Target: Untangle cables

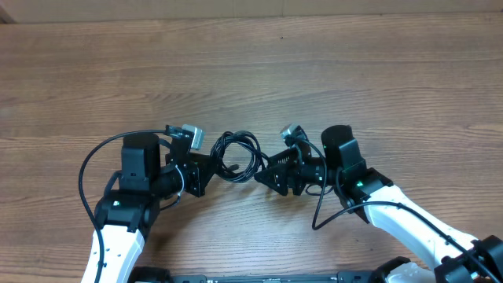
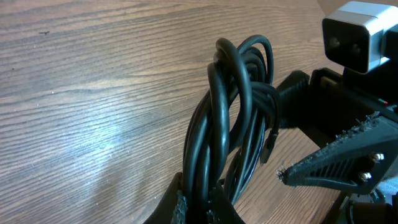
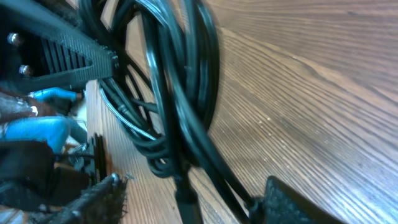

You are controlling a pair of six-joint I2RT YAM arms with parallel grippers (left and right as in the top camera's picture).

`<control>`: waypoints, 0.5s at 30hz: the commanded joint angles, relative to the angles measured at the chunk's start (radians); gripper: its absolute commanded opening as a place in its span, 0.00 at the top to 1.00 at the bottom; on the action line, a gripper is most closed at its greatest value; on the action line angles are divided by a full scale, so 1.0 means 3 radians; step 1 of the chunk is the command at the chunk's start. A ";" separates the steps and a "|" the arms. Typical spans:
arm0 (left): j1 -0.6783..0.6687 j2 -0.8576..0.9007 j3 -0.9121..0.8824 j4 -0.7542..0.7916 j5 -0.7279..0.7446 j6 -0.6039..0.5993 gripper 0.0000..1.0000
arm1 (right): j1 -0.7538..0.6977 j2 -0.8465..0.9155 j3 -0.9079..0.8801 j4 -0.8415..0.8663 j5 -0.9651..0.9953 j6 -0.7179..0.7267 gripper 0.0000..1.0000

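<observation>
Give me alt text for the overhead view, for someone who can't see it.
A tangled coil of black cable is held up above a wooden table between two robot grippers that face each other. The left gripper meets the coil's left side and the right gripper meets its right side, both reaching in from the bottom edge.

Brown wood-grain table, grain running sideways. Black cable bundle is near the middle, held up off the wood.
</observation>
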 commanded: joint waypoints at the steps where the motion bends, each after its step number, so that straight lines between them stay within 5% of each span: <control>1: 0.0017 -0.0038 0.0097 -0.0011 -0.0008 0.0076 0.96 | 0.0118 -0.0034 0.0010 0.0018 0.0010 -0.0069 0.44; 12: 0.0017 -0.0038 0.0095 -0.0013 -0.0047 0.0075 0.96 | 0.0206 -0.0034 0.0010 0.0019 -0.0055 0.0319 0.96; 15: 0.0017 -0.0038 0.0094 -0.0017 -0.0275 0.0072 0.96 | 0.0206 -0.0034 0.0010 0.0023 -0.0135 0.0567 0.96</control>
